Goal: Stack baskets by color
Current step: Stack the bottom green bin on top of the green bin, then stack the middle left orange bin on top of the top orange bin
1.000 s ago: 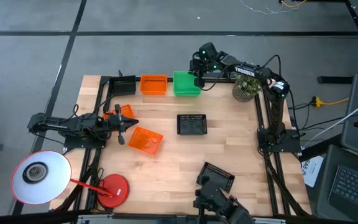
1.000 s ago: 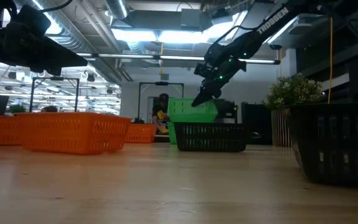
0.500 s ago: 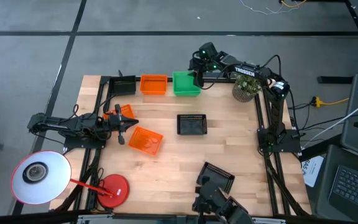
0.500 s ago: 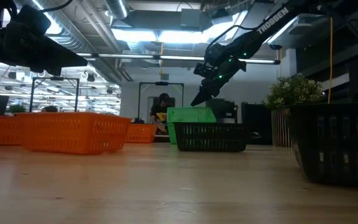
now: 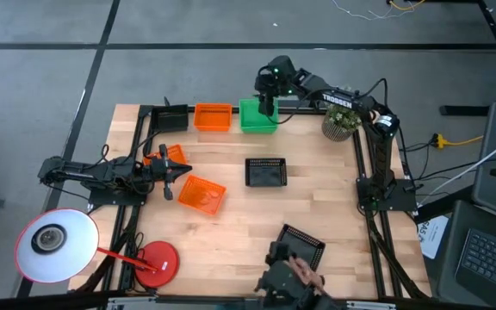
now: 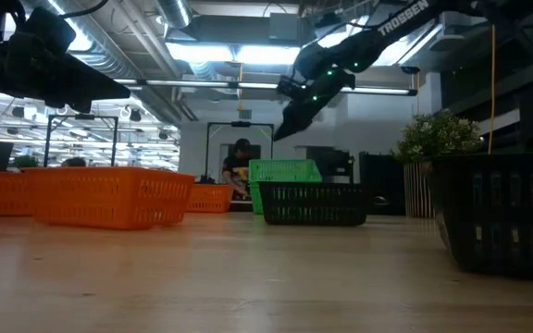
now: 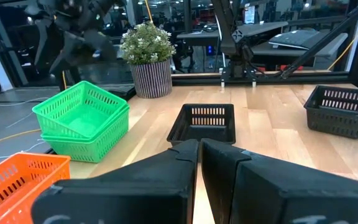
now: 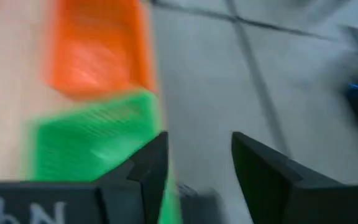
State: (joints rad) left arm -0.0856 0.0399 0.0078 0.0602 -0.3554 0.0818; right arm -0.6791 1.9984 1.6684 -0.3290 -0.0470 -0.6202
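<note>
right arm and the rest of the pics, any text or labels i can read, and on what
"TROSSEN": white letters on the right arm, low view.
White lettering on the same arm in the high view: too small to read.
Partial white letters at the right wrist view's bottom edge: cut off, unreadable.
Nothing readable on the green baskets.

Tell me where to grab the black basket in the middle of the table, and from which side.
Probably pinch one short mesh wall of the black basket from straight above: it sits upright and open-topped, alone on bare table, so every rim is free.

Black basket mid-table (front clear)
</note>
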